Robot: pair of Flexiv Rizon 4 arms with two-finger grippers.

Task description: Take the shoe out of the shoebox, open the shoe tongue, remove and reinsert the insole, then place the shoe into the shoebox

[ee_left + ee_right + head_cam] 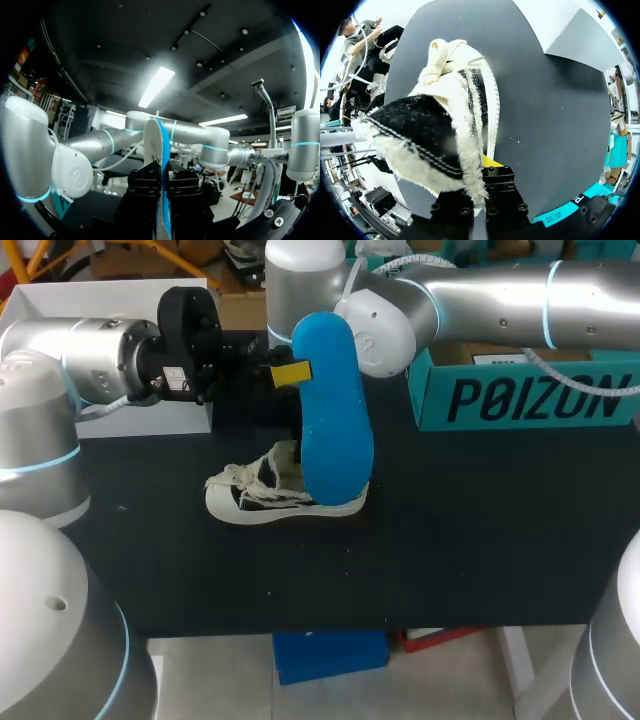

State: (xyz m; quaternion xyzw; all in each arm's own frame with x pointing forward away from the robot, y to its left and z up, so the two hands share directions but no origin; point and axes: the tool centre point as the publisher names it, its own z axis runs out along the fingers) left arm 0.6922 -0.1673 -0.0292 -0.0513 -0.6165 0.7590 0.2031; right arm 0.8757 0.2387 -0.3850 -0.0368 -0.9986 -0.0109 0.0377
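The insole is out of the shoe, so the removal half looks done and reinsertion is the step in hand. The left arm comes in level, left of the shoe (pixel 270 502), its gripper (pixel 290 372) closed on the edge of the blue insole (pixel 335 420), which hangs upright well above the shoe's opening. The shoe lies on the table (pixel 480 530) under it. The right arm bends down behind the shoe, with its gripper (pixel 485 167) at the heel; it is closed on a thin edge of the shoe. Next, the insole should probably be tilted and fed into the opening. The shoebox (pixel 530 400) stands right of the shoe.
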